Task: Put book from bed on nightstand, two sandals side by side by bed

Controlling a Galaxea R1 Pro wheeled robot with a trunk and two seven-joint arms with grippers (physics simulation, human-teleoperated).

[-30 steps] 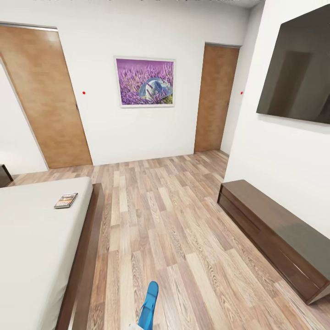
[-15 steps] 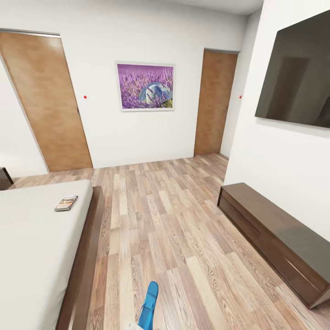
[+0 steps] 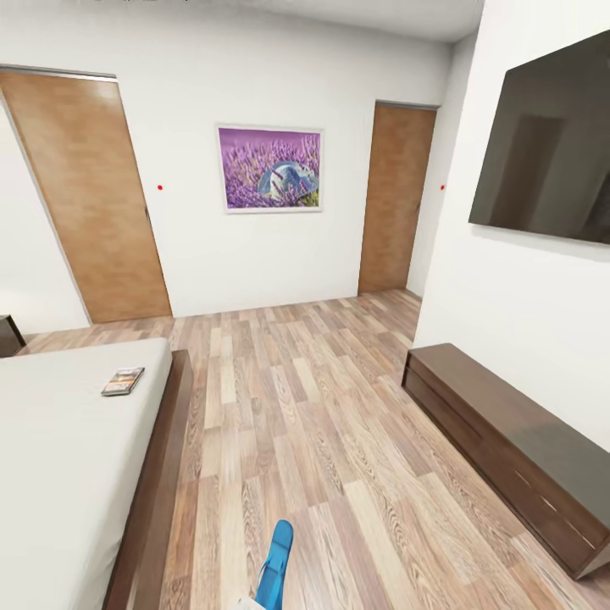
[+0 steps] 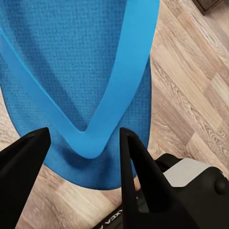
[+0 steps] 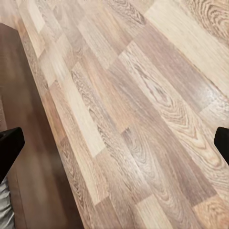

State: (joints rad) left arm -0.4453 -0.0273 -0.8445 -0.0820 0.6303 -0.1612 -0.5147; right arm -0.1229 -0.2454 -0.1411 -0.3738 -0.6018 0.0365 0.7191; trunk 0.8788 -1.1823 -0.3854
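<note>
Blue sandal [image 4: 81,62]: thin foam-like sole with a V strap, lying between the left gripper [image 4: 83,157] fingers in the left wrist view; in the head view its tip [image 3: 275,566] is showing low over the wood-plank floor [image 3: 339,440], near the bed [image 3: 68,457].
Left gripper: its dark fingers are flanking the sandal's end and it is probably gripping it — actual contact I cannot tell.
Right gripper [image 5: 114,143]: spread wide, grasping nothing, looking down on bare planks beside the dark bed frame.
Handling, as a judgement: the sandal is likely light, flexible and a little floppy, so holding it across the sole near the strap's root is suiting it better than pinching the strap.
Book [image 3: 123,381]: lying flat on the grey mattress near the edge — light and stiff enough to take by a long edge.
Second sandal: whereabouts not determinable.
Nightstand [image 3: 8,335]: a dark corner is peeking out beyond the bed; its drawers and contents are not visible.
Low cabinet [image 3: 500,440]: standing along the right wall, nothing resting on top.
</note>
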